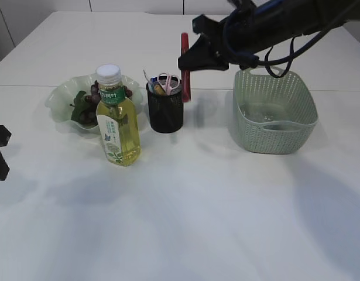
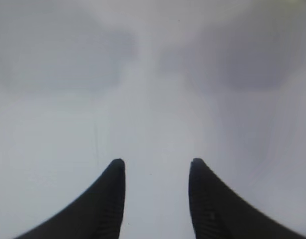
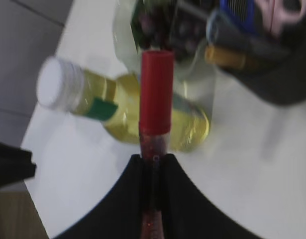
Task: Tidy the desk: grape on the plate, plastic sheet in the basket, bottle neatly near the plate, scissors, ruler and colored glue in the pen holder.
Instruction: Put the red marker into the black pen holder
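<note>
A: Start at the left. What's the left tool doing?

B: It sits low at the left edge of the counter, well apart from everything. In its wrist view the two dark fingers stand apart with only bare counter between them. Nothing held.

A: Next along?

B: The plate, pale green with a wavy rim, grapes lying in it. Just in front of it, on its right side, stands the bottle: upright, white cap up, yellow liquid, green label.

A: And the holder?

B: The holder is a black mesh cup just right of the bottle. Pink-handled scissors stick up out of it with a couple of other items I can't identify.

A: Where's the glue?

B: The glue is a red tube held in the air just beside the holder's right rim, over its far edge. Its long axis runs nearly vertical in the exterior view. In the right wrist view the red cap points away from the tool, and the glittery body runs back between the fingers.

A: So the right tool has it?

B: Yes. The right tool is closed narrowly on the tube's body, the arm reaching in from the upper right.

A: Farthest right?

B: The basket, pale green, with a clear sheet faintly visible inside.
</note>
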